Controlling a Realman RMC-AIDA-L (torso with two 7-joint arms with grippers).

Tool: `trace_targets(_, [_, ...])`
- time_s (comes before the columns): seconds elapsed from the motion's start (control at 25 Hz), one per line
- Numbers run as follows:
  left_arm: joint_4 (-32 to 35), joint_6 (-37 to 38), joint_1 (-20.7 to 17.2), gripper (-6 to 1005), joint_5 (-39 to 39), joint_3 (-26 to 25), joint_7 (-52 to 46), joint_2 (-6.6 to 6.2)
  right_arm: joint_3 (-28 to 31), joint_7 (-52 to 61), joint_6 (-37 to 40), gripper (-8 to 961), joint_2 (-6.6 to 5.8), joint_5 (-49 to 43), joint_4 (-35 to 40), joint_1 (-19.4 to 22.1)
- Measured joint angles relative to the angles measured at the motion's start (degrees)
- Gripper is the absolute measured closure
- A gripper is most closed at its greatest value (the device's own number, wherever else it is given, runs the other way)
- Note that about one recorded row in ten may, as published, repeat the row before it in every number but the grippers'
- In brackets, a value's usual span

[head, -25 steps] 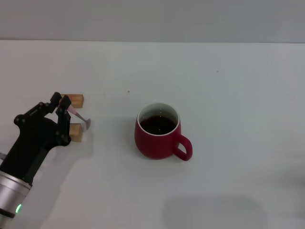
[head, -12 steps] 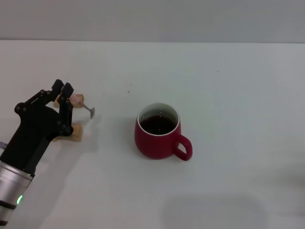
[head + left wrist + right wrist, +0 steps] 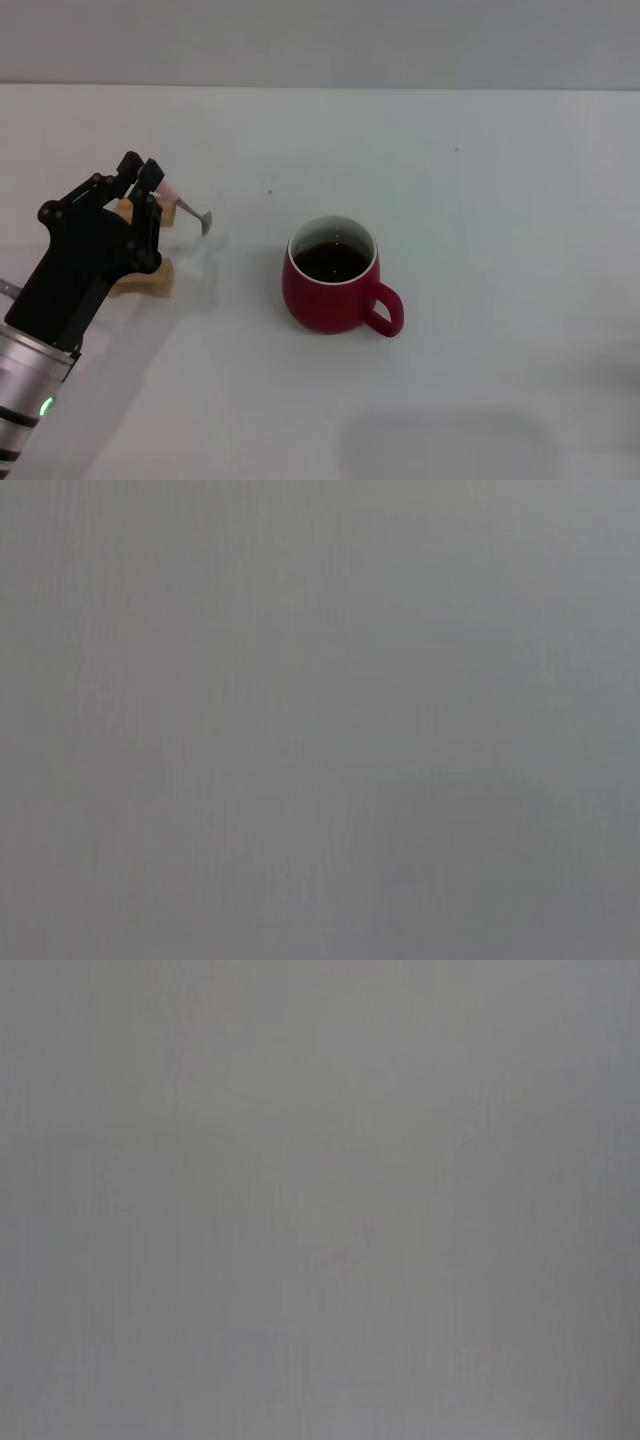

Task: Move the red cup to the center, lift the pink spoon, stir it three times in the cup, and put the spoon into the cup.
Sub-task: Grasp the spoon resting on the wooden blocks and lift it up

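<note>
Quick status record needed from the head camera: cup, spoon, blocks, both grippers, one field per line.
red cup: upright on the table, dark liquid inside, handle toward the robot's right
pink spoon: held clear of the table, bowl end pointing toward the cup
left gripper: shut on the spoon's handle, left of the cup
wooden blocks: on the table under the left gripper, partly hidden
right gripper: not in view
spoon in cup: not yet

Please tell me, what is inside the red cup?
The red cup holds dark liquid below its white inner wall. Nothing else shows in it. What lies under the liquid surface cannot be seen.
</note>
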State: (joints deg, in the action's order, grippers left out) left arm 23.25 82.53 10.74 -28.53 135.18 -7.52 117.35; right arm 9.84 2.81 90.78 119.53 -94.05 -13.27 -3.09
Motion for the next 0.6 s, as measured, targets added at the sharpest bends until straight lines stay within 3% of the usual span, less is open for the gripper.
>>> trace_targets(0.6, [7.0, 0.0, -1.7, 869, 3.4, -0.5, -0.7, -2.06, 0.0, 0.0, 0.0, 954, -0.09, 0.0, 0.0, 0.1])
